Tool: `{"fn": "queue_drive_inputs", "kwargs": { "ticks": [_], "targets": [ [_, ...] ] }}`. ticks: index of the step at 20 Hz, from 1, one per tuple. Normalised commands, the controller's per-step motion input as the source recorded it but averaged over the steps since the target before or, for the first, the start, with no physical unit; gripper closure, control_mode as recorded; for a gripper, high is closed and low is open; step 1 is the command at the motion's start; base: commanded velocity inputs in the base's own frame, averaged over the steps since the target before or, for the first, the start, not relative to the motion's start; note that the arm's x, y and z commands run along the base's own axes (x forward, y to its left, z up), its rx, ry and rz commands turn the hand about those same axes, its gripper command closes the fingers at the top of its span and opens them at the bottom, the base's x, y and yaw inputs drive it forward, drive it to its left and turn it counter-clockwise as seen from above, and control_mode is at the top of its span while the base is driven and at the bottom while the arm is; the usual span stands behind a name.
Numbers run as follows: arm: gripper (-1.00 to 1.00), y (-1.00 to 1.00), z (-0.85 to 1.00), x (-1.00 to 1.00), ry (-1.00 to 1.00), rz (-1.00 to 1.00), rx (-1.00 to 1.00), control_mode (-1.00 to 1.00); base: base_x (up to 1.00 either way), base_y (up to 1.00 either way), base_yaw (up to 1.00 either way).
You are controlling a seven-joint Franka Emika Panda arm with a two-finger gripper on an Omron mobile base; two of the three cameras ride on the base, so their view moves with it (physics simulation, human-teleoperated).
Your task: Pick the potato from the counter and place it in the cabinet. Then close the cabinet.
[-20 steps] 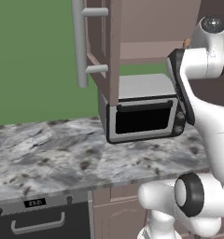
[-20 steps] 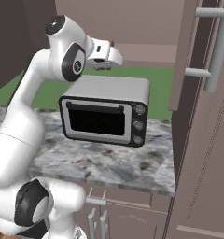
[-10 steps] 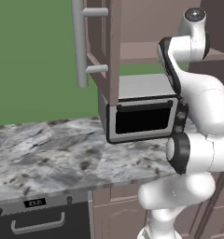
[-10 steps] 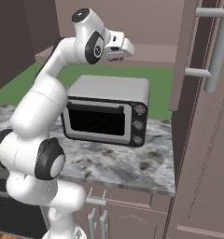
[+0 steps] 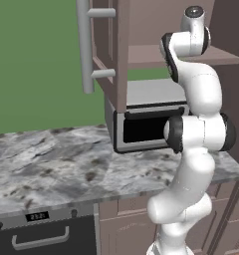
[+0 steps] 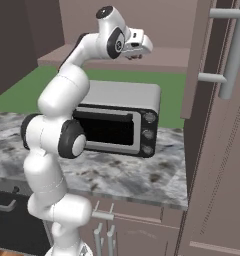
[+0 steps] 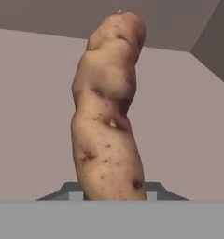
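- The gripper (image 6: 137,54) is raised high, level with the cabinet's inner shelf (image 6: 164,56), at the end of the white arm (image 6: 67,95) that bends up and to the right in the right base view.
- In the hand view the potato (image 7: 109,112) rises from between the two dark finger tips at the bottom edge, so the gripper is closed on it; how wide the fingers stand cannot be made out behind it.
- The potato is oblong and lumpy, with orange-brown skin, dark specks and a pale nick near its middle.
- Behind the potato lie plain mauve-brown panels, the inside walls of the cabinet (image 7: 179,116), meeting in a corner at the upper right.
- The cabinet door (image 5: 109,50) stands open on the left in the left base view, panelled wood with a long vertical grey bar handle (image 5: 84,47).
- Another door with a grey bar handle (image 6: 232,50) stands at the right of the right base view.
- Directly below the shelf sits a silver toaster oven (image 6: 122,120) with a black window and three round knobs on its right side.
- It stands on the counter (image 5: 52,164), a grey-white marbled slab with dark flecks and a thick edge.
- Under the counter at the near left is a black appliance front (image 5: 39,234) with a grey handle and a small display.
- The wall behind is flat green (image 5: 37,74).
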Motion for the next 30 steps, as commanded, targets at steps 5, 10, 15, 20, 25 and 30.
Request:
{"fn": "queue_drive_inputs", "kwargs": {
  "ticks": [5,10,15,20,25,30],
  "targets": [
    [1.00,-0.05,-0.09,0.91,0.05,0.00,0.00,-1.00,0.00,0.00,0.00],
    [-1.00,0.00,-0.46,0.85,0.00,0.00,0.00,-1.00,0.00,0.00,0.00],
    [-1.00,-0.21,-0.91,0.21,0.00,0.00,0.06,-1.00,0.00,0.00,0.00],
    [-1.00,-0.47,-1.00,-0.32,-0.23,0.00,0.02,-1.00,0.00,0.00,0.00],
    [-1.00,-0.30,-1.00,-0.85,-0.53,0.00,-0.03,-1.00,0.00,0.00,0.00],
    [-1.00,0.02,-1.00,-1.00,-0.62,0.03,-0.16,-1.00,0.00,0.00,0.00]
  ]
}}
